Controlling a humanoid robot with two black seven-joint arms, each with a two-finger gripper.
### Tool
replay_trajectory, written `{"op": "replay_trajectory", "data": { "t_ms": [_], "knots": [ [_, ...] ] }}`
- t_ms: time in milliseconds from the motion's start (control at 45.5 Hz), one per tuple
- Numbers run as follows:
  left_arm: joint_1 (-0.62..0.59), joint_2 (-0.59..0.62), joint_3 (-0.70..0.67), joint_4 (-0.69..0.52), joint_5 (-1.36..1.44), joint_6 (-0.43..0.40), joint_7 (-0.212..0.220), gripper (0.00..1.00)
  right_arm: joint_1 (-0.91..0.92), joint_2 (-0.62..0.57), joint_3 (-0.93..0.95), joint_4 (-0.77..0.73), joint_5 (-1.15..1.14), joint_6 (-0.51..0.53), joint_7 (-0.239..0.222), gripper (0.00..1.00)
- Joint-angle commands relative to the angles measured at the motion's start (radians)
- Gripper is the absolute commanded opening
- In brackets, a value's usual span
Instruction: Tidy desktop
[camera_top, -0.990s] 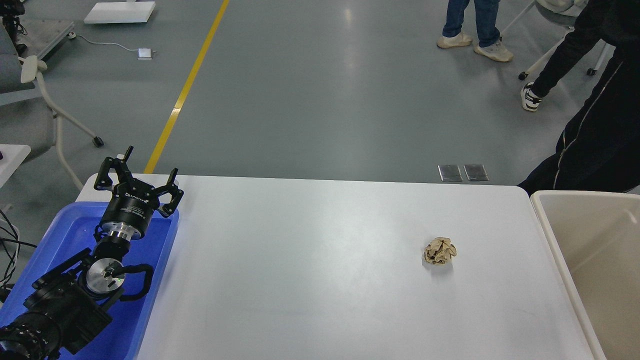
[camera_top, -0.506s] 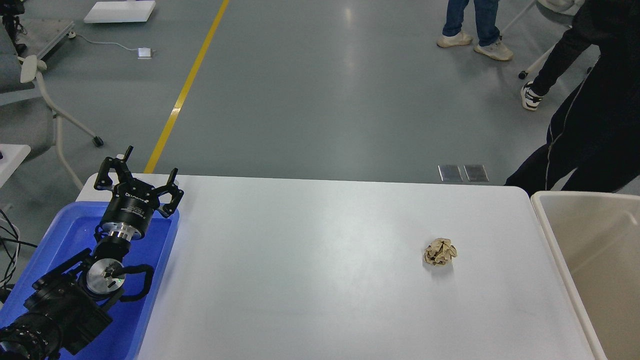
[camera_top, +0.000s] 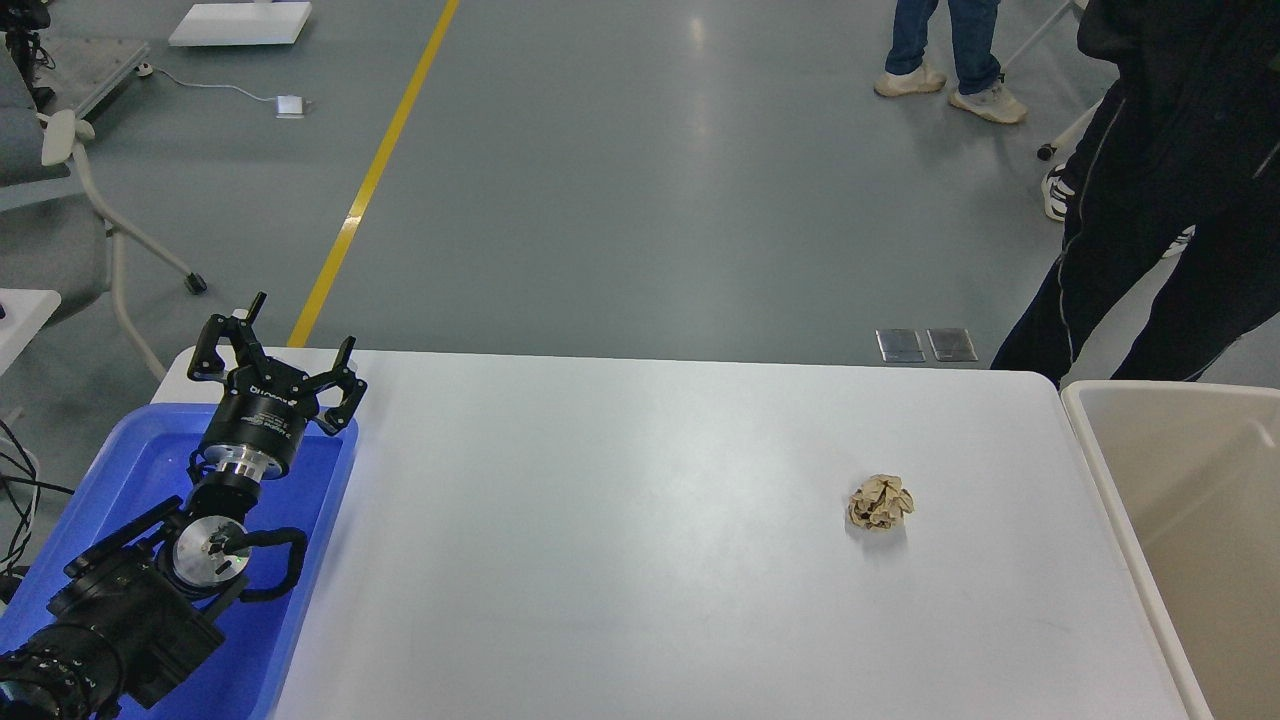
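Note:
The white desktop (camera_top: 620, 540) fills the middle of the head view. A crumpled tan paper ball (camera_top: 880, 502) lies on it toward the right. My left gripper (camera_top: 275, 345) is open and empty, held above the far end of the blue tray (camera_top: 300, 590) at the desktop's left side, far from the paper ball. My right arm and gripper are out of view.
A beige bin (camera_top: 1180, 530) stands against the desktop's right edge. A person in dark clothes (camera_top: 1150, 190) stands just behind the desktop's far right corner; another person's legs (camera_top: 945, 50) are farther back. A chair (camera_top: 60, 200) stands at the far left.
The person in dark clothes has moved left and straightened up behind the far right corner. My left arm and the paper ball have not moved.

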Motion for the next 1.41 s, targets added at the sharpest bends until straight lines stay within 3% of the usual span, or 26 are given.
{"op": "replay_trajectory", "data": {
  "t_ms": [0, 220, 352, 616, 726, 880, 946, 1166, 1386],
  "knots": [
    [0.000, 0.000, 0.000, 0.000, 0.000, 0.002, 0.000, 1.00, 0.086, -0.019, 0.172, 0.024, 0.026, 0.030, 0.001, 1.00],
    [0.000, 0.000, 0.000, 0.000, 0.000, 0.000, 0.000, 1.00, 0.167, -0.010, 0.216, 0.041, 0.026, 0.035, 0.001, 1.00],
    [0.000, 0.000, 0.000, 0.000, 0.000, 0.000, 0.000, 1.00, 0.132, -0.036, 0.403, 0.212, 0.024, 0.035, 0.001, 1.00],
    [0.000, 0.000, 0.000, 0.000, 0.000, 0.002, 0.000, 1.00, -0.149, -0.048, 0.748, 0.535, 0.003, 0.035, 0.008, 1.00],
    [0.000, 0.000, 0.000, 0.000, 0.000, 0.000, 0.000, 1.00, -0.290, -0.008, 0.853, 0.604, 0.003, 0.036, 0.079, 1.00],
    [0.000, 0.000, 0.000, 0.000, 0.000, 0.000, 0.000, 1.00, -0.440, 0.050, 0.901, 0.641, -0.038, 0.061, 0.280, 1.00],
    [0.000, 0.000, 0.000, 0.002, 0.000, 0.000, 0.000, 1.00, -0.491, 0.079, 0.901, 0.639, -0.066, 0.081, 0.334, 1.00],
    [0.000, 0.000, 0.000, 0.000, 0.000, 0.000, 0.000, 1.00, -0.647, 0.191, 0.920, 0.641, -0.074, 0.089, 0.341, 1.00],
    [0.000, 0.000, 0.000, 0.000, 0.000, 0.000, 0.000, 1.00, -0.689, 0.219, 0.948, 0.642, -0.074, 0.138, 0.341, 1.00]
  ]
}}
